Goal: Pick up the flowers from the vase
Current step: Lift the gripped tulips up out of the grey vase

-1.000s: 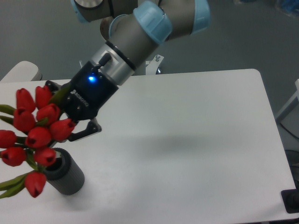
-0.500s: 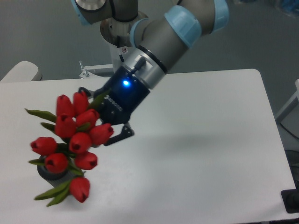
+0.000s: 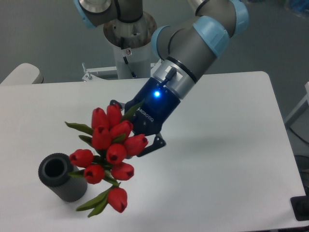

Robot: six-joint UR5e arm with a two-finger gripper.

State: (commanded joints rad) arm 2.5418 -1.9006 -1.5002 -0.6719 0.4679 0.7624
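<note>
The flowers (image 3: 108,147), a bunch of red tulip buds with green leaves, hang in the air out of the vase, to its right. My gripper (image 3: 136,130) is shut on their stems, which are mostly hidden behind the buds. One finger (image 3: 153,145) shows to the right of the bunch. The vase (image 3: 60,177), a short dark grey cylinder, stands at the front left of the white table (image 3: 217,145) with its mouth empty. The lowest bud (image 3: 118,199) hangs just right of the vase.
The arm's base column (image 3: 129,46) stands behind the table's far edge. A pale rounded object (image 3: 21,74) sits at the far left. The table's right edge runs near a dark object (image 3: 301,208) at the lower right.
The gripper has carried the flowers rightward and clear of the vase. The vase's open mouth, covered by buds before, now shows empty.
</note>
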